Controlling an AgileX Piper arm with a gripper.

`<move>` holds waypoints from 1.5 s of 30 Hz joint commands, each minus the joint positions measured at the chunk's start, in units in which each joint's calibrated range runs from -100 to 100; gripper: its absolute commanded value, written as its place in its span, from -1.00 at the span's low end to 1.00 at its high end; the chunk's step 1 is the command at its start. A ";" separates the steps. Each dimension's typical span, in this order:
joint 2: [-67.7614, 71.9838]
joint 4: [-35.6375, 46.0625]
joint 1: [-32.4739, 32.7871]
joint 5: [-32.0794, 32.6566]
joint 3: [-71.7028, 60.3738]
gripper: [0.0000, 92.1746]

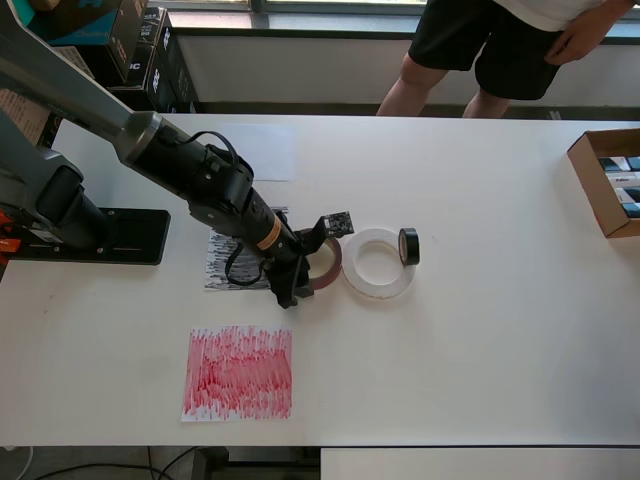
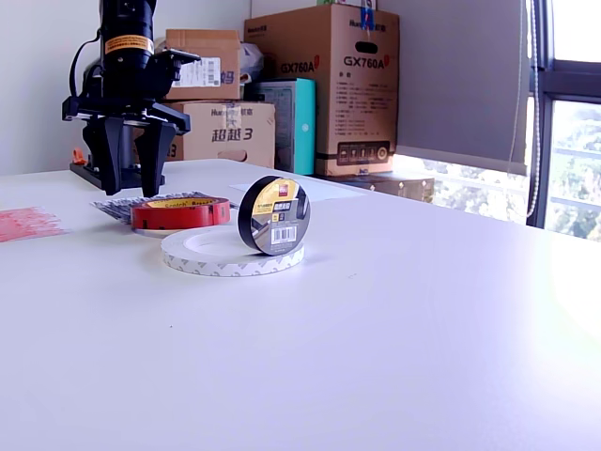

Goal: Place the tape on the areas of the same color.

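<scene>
Your inventory, largest item first.

Table (image 1: pixel 480 360): a smooth, flat white surface that carries everything below.

Arm (image 1: pixel 150 145): grey and black, it reaches from its black base plate (image 1: pixel 120 235) at the overhead view's left diagonally toward the table's middle, with an orange band near the wrist. In the exterior view the wrist points down at the table.

Red sheet (image 1: pixel 239 372): roughly square paper with dense red scribble, lying nearest the front edge and well apart from the rolls.

Black sheet (image 1: pixel 225 262): square paper with black scribble, partly under the arm.

White sheet (image 1: pixel 262 152): plain paper, barely distinct from the table, behind the arm.

Gripper (image 2: pixel 131 193): the black fingers are spread apart and hang over the black sheet's edge. They hold nothing.

White roll (image 1: pixel 378 264): a wide, flat ring lying on the table.

Red roll (image 2: pixel 180 213): flat, with a brownish inner ring and printed lettering. It sits just beside the open gripper, touching or slightly overlapping the white roll; you cannot tell which.

Black roll (image 2: pixel 273 216): the smallest, it stands on edge on the white roll's rim, with a yellow-and-white label facing the exterior camera.
</scene>
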 commanded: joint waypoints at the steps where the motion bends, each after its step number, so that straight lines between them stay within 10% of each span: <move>1: 0.87 -0.46 0.26 0.20 0.00 0.15; 37: 6.39 0.22 0.18 0.69 -4.36 0.13; 45: 6.39 0.22 0.02 0.78 -4.36 -0.25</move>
